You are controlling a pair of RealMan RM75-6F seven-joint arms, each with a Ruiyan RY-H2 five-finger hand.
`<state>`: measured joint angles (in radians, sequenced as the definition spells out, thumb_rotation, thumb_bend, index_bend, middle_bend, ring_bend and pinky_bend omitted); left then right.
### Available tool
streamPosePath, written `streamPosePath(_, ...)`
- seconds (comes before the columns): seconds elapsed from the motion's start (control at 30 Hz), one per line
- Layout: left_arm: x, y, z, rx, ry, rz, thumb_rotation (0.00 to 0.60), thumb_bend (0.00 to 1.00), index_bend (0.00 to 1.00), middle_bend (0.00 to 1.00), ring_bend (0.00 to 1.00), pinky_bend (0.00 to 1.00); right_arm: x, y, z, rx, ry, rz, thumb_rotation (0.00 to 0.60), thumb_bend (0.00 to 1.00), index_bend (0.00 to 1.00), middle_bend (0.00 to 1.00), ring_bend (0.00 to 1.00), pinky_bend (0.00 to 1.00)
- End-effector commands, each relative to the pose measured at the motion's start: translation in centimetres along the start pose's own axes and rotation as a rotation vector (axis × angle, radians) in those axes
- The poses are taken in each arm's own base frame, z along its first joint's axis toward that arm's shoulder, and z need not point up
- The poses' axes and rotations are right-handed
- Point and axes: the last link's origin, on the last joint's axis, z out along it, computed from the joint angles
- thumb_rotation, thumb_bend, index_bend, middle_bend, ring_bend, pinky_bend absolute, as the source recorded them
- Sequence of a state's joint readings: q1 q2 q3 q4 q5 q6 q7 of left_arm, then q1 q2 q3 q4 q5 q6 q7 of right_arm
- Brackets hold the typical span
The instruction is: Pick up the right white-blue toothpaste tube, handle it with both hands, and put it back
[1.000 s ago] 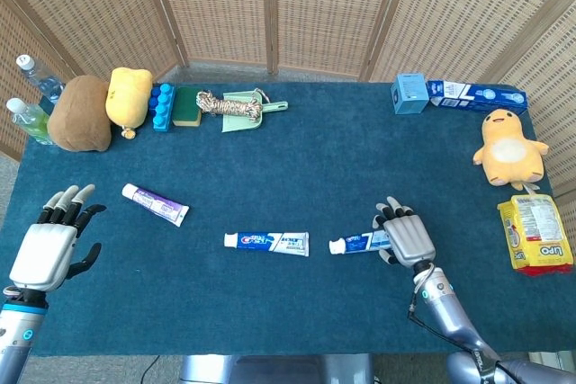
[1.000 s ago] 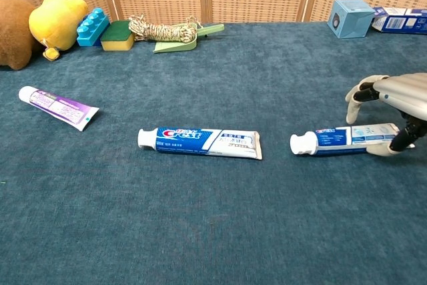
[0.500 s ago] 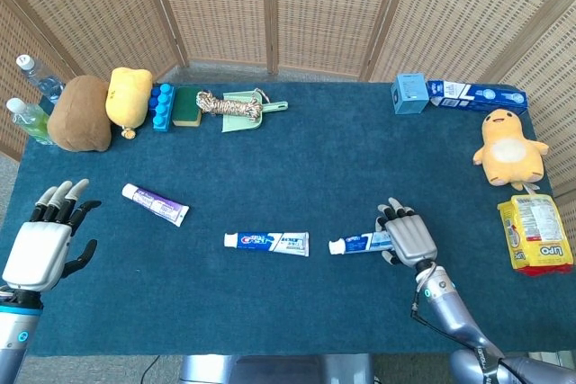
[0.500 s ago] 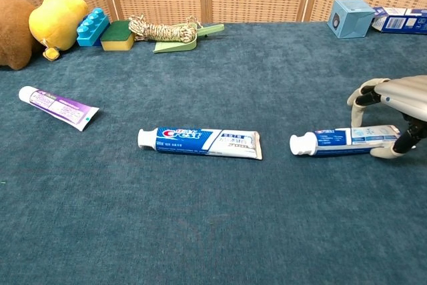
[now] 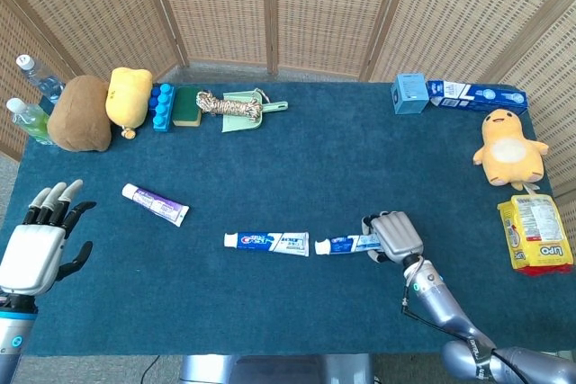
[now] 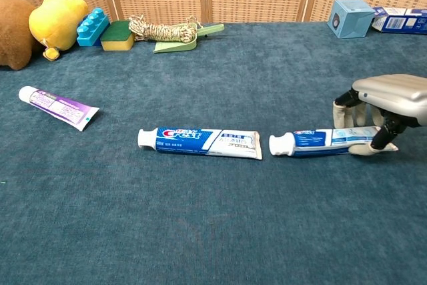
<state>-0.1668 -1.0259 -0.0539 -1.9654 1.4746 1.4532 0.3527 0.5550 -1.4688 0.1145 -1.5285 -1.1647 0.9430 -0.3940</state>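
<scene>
The right white-blue toothpaste tube (image 5: 342,244) (image 6: 310,141) lies on the blue table cloth, its white cap pointing left and almost touching the tail of the middle Crest tube (image 5: 266,241) (image 6: 200,141). My right hand (image 5: 393,235) (image 6: 380,108) is arched over the right tube's tail, fingers behind it and thumb in front, gripping it. The tube still looks to be on the cloth. My left hand (image 5: 34,254) hovers at the table's far left edge, fingers spread and holding nothing; the chest view does not show it.
A purple-white tube (image 5: 155,204) (image 6: 59,106) lies at the left. Along the back sit a brown plush (image 5: 79,114), yellow plush (image 5: 129,96), blue blocks (image 5: 162,107), sponge, rope on a green dustpan (image 5: 236,107), and blue boxes (image 5: 409,93). A duck plush (image 5: 509,146) and yellow packet (image 5: 536,233) are at the right.
My right hand has closed over the right tube's tail and slid it left, so its cap now nearly meets the middle tube. My left hand barely moved.
</scene>
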Motion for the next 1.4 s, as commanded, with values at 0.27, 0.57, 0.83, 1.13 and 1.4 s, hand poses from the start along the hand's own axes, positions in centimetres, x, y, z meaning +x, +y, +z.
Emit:
streamPosePath(0.27, 0.1, 0.1, -0.3, 0.0, 0.004, -0.017, 0.6, 0.34, 0.2, 0.05, 0.0, 0.06, 1.0, 0.7, -0.1, 0.018, 0.031, 0.152, 0.6, 0.56, 0.92, 0.69, 0.6, 0.69)
streamPosePath(0.57, -0.5, 0.7, 0.3, -0.022, -0.045, -0.022, 0.6, 0.34, 0.19, 0.09, 0.01, 0.07, 2.7, 1.9, -1.4, 0.049, 0.033, 0.448, 0.6, 0.56, 0.94, 0.73, 0.67, 0.76)
streamPosePath(0.83, -1.3, 1.9, 1.7, -0.066, -0.092, -0.057, 0.6, 0.34, 0.19, 0.11, 0.05, 0.11, 3.4, 2.2, -2.9, 0.083, -0.004, 0.705, 0.6, 0.57, 0.94, 0.76, 0.74, 0.78)
streamPosePath(1.13, -2.0, 3.9, 3.6, -0.142, -0.13, -0.081, 0.6, 0.34, 0.2, 0.12, 0.09, 0.17, 4.5, 2.1, -3.6, 0.137, -0.024, 0.901, 0.6, 0.57, 0.94, 0.76, 0.76, 0.79)
streamPosePath(1.4, -2.2, 6.3, 4.7, -0.208, -0.179, -0.129, 0.6, 0.34, 0.23, 0.12, 0.11, 0.18, 4.7, 1.2, -3.7, 0.187, -0.038, 0.988, 0.6, 0.58, 0.93, 0.76, 0.77, 0.79)
